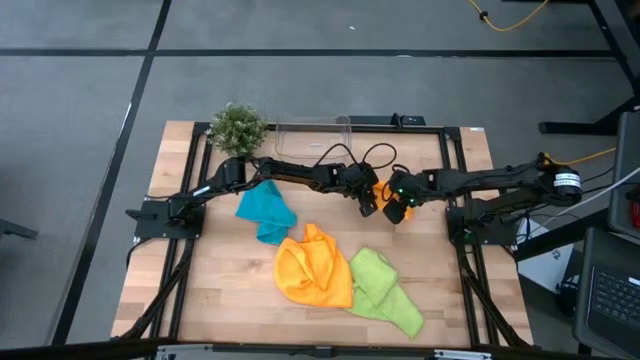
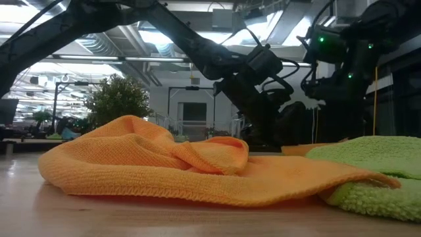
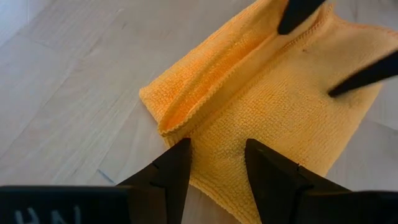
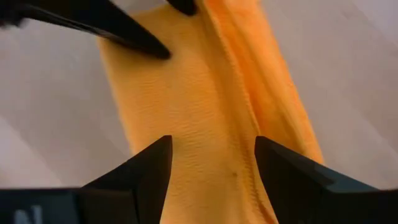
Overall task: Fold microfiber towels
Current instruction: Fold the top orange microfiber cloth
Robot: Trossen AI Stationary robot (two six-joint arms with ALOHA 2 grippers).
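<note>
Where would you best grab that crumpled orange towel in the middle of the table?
Probably by the raised peak of the crumpled orange towel, at its far edge, coming from straight above: that ridge stands up off the table, giving a gripper something to pinch.

This is a robotics lab or open workshop hall. A wooden table [image 1: 300,310] with a black metal frame [image 1: 455,150] stands on a grey floor [image 1: 80,120] marked with dark lines, and yellow cables [image 1: 515,20] trail across the floor beyond the table's far right corner. A laptop keyboard [image 1: 612,295] sits off the table's right edge. Looking level across the table, I see long ceiling light strips [image 2: 158,59], glass-walled rooms [image 2: 191,108] and other work stations far back. A small potted plant [image 1: 238,128] stands at the far left corner.
</note>
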